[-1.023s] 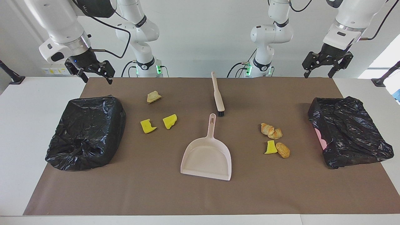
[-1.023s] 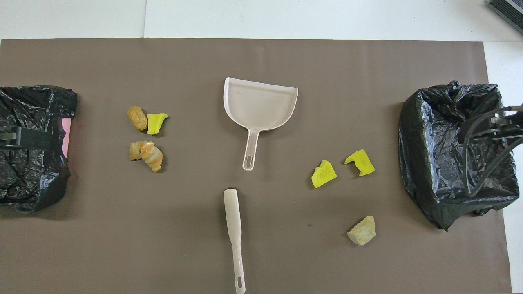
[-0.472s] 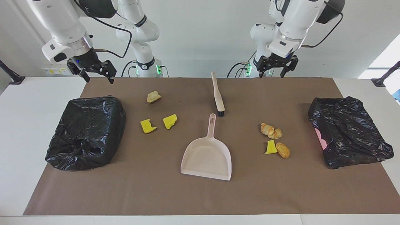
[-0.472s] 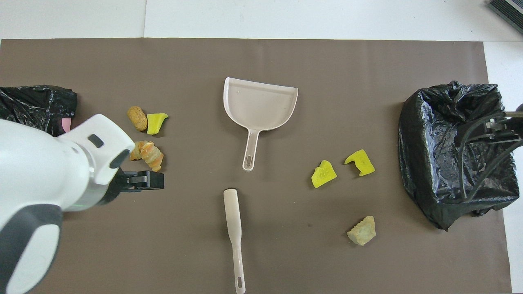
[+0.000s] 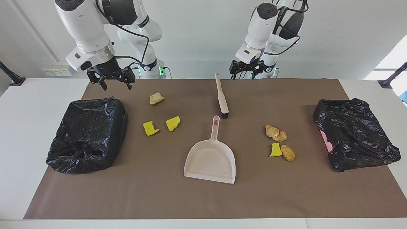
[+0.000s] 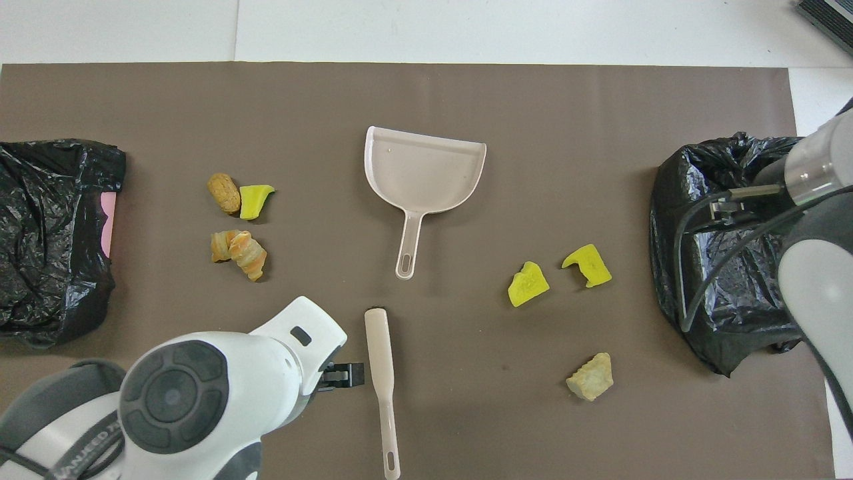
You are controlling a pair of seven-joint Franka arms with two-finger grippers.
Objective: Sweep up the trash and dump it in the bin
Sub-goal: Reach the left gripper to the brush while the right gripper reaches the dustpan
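- While both arms hang in the air, the white table (image 5: 38,95) carries a brown mat (image 5: 203,197) with everything laid out on it.
- Two bins lined with black bags sit at the mat's ends: one bin (image 5: 87,135) at the right arm's end, the other bin (image 5: 354,133) at the left arm's end, with pink showing at its edge.
- Between them, mid-mat, lies the beige dustpan (image 5: 210,160), its handle pointing toward the robots and its mouth away from them.
- Nearer to the robots than the dustpan lies the brush (image 5: 221,97), its long axis running toward the robots, black bristles at the dustpan end, just short of the pan's handle.
- Trash lies in two loose groups, one to each side of the dustpan: toward the left arm's end, a croissant-shaped lump (image 5: 276,133), a brown lump (image 5: 288,152) and a yellow sponge chunk (image 5: 275,150) touching it.
- Toward the right arm's end, two yellow chunks (image 5: 172,123) (image 5: 150,128) lie apart, and a tan lump (image 5: 156,98) sits nearer to the robots.
- The left gripper (image 5: 247,69) hangs over the mat beside the brush handle, jaws apart, holding nothing.
- The right gripper (image 5: 112,78) hovers over the bin at its end of the mat, jaws apart and empty.
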